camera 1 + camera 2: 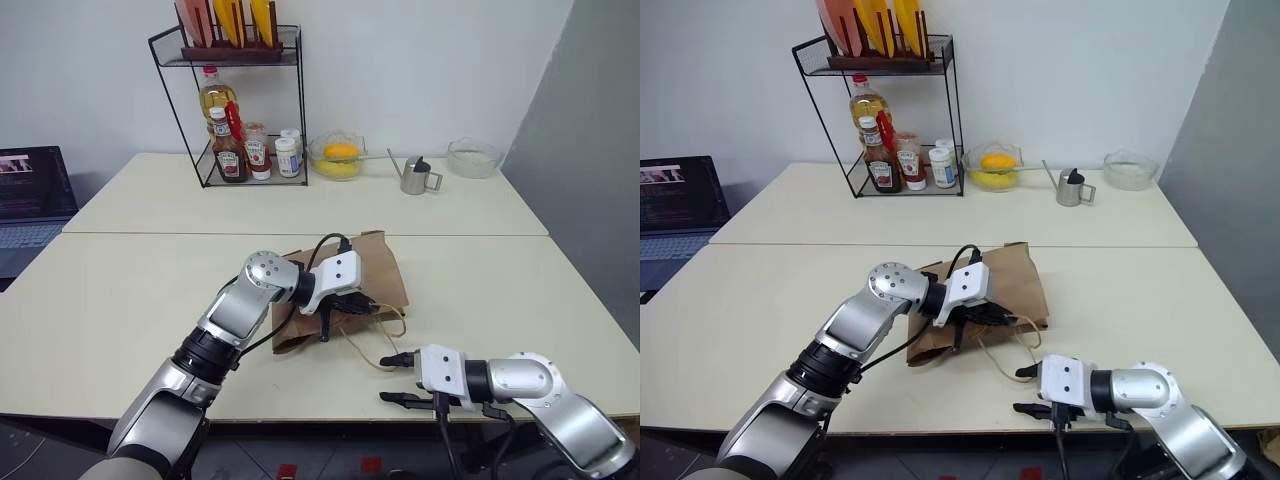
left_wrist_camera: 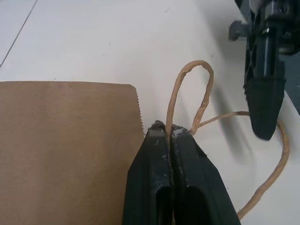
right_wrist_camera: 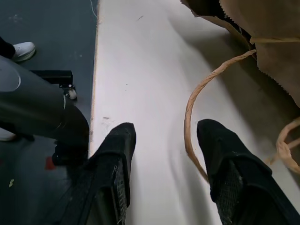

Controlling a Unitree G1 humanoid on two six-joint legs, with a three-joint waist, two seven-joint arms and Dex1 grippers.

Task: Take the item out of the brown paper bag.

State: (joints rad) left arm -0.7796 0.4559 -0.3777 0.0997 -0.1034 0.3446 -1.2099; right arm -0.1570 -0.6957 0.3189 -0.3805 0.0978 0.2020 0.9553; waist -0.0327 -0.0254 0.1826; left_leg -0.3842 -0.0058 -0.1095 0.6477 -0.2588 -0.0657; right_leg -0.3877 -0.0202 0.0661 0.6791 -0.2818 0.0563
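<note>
The brown paper bag [image 1: 345,290] lies flat mid-table; its contents are hidden. The left gripper [image 2: 169,136] reaches across it, fingers pinched together on a handle [image 2: 187,89]. Nearer, rightward, the right gripper [image 1: 400,378] hovers, fingers apart.

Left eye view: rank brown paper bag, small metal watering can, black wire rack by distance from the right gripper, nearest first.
From the right gripper:
1. Brown paper bag, just ahead, mid-table, its loop handle beside the fingers.
2. Small metal watering can, far table, right of centre.
3. Black wire rack, far left, by the wall.
</note>
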